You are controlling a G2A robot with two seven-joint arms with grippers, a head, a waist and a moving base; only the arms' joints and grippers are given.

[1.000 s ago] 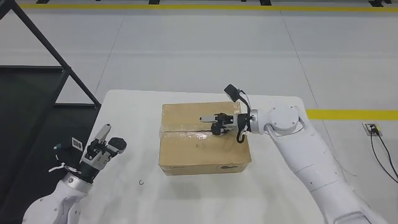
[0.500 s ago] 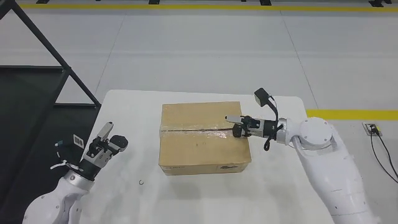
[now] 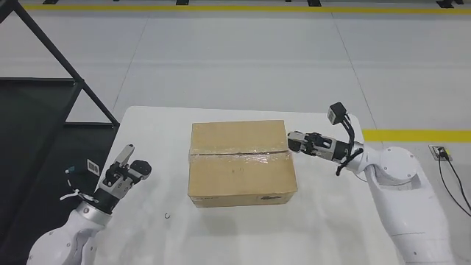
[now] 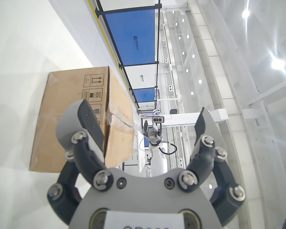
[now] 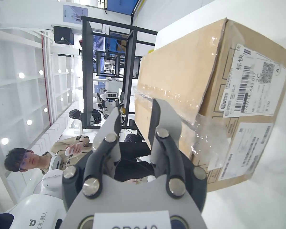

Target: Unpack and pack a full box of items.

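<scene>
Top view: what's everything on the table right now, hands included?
table: one, white, under everything.
box: one, brown cardboard, mid-table, flaps closed.
tape: one strip, clear, along the box's top seam.
labels: several, white, on the box end facing the right hand.
speck: one, dark, small, on the table off the box's front left corner; too small to identify.
left hand: one, grey-black, open, near the table's left edge, apart from the box.
right hand: one, grey-black, slightly open, empty, at the box's right end.

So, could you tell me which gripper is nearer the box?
Right. The right gripper is just off the box at its taped end; the left gripper is well clear past the opposite end.
</scene>
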